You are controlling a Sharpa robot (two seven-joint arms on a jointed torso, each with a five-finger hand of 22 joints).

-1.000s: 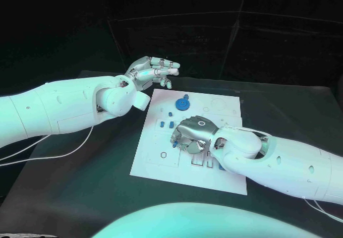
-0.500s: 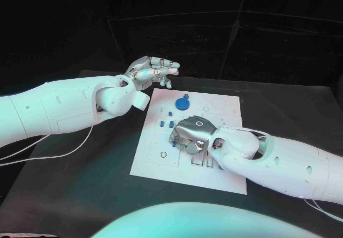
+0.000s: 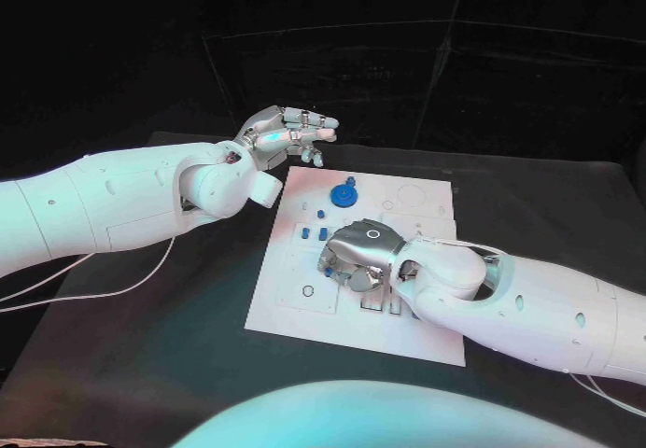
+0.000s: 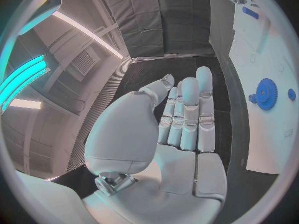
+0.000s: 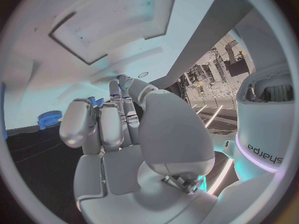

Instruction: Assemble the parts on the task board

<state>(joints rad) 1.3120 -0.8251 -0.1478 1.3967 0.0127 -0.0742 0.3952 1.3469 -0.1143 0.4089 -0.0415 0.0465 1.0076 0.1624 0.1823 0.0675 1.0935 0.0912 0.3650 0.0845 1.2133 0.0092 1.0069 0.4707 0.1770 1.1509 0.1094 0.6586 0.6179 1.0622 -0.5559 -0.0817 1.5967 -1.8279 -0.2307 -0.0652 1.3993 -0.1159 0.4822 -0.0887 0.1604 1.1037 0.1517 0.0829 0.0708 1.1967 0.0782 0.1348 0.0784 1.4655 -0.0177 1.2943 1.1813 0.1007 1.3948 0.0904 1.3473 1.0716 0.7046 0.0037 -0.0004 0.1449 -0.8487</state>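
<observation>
Silver and smooth, the left hand [image 3: 286, 133] hovers over the black surface [image 3: 148, 327] just off the far left corner of the flat white task board [image 3: 353, 271], fingers curled loosely and holding nothing; a careless sweep could knock the toothed blue gear [image 3: 344, 195] just beside it. On the board's middle the right hand [image 3: 358, 254] curls down over small blue parts [image 3: 315, 232]. A blue piece shows at its fingertips, but whether it is gripped I cannot tell; a weak pinch could drop or skew it.
</observation>
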